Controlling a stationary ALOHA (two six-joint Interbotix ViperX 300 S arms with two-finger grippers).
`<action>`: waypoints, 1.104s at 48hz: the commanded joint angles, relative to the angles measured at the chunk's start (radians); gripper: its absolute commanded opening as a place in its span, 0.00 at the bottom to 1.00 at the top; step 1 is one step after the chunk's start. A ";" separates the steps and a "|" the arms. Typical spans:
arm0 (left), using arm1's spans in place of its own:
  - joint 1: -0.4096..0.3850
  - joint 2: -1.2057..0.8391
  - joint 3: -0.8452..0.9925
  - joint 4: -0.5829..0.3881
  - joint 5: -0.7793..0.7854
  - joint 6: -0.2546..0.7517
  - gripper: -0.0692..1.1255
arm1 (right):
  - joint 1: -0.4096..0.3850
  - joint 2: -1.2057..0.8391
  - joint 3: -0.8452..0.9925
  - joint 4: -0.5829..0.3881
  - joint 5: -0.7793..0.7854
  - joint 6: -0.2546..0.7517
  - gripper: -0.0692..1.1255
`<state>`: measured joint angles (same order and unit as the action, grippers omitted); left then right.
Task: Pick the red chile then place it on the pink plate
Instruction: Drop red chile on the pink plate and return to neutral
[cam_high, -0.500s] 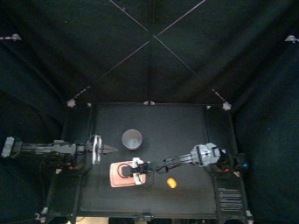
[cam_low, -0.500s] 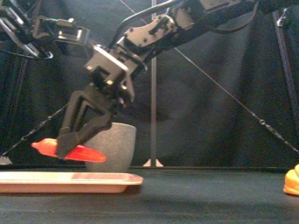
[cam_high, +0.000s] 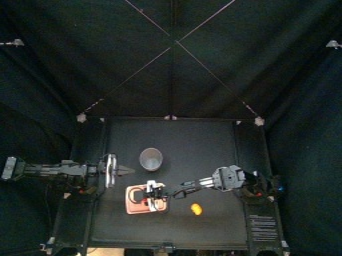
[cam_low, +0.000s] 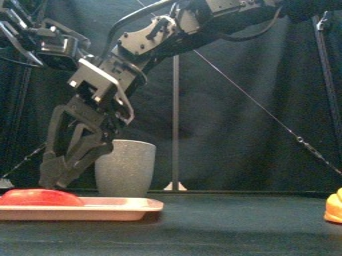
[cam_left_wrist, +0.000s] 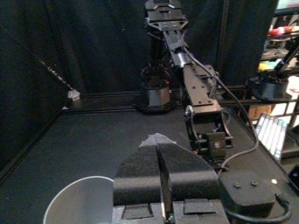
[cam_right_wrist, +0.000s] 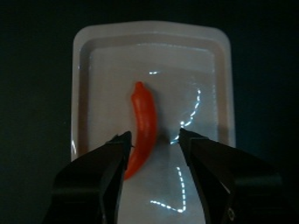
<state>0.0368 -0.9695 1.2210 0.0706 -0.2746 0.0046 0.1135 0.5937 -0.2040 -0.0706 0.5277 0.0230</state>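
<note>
Chile (cam_right_wrist: 140, 122), the red one, lies flat on the pink plate (cam_right_wrist: 105, 52), directly under your right gripper (cam_right_wrist: 155, 144); its jaws are spread apart and pinch nothing. The grey cup (cam_low: 127, 167) stands just behind this gripper. Your left gripper (cam_left_wrist: 163, 142) rests well apart from it, jaws pressed together, empty.

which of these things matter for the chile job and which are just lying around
Job: red chile, lying on the pink plate; right gripper, fingers open over it.
Lying about: grey cup; orange toy; left gripper, resting at left.
</note>
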 joint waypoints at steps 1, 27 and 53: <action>0.003 0.002 -0.012 0.005 -0.005 0.002 0.03 | -0.011 -0.164 0.017 -0.037 0.000 0.000 0.76; 0.017 0.002 -0.006 0.005 -0.005 0.000 0.03 | -0.067 -0.577 0.430 -0.071 -0.318 0.115 0.76; 0.029 -0.002 0.005 0.005 -0.002 0.000 0.03 | -0.160 -1.135 1.022 -0.072 -0.804 0.106 0.76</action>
<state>0.0598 -0.9710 1.2364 0.0721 -0.2746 0.0046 -0.0368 -0.4403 0.7501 -0.1427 -0.2132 0.1289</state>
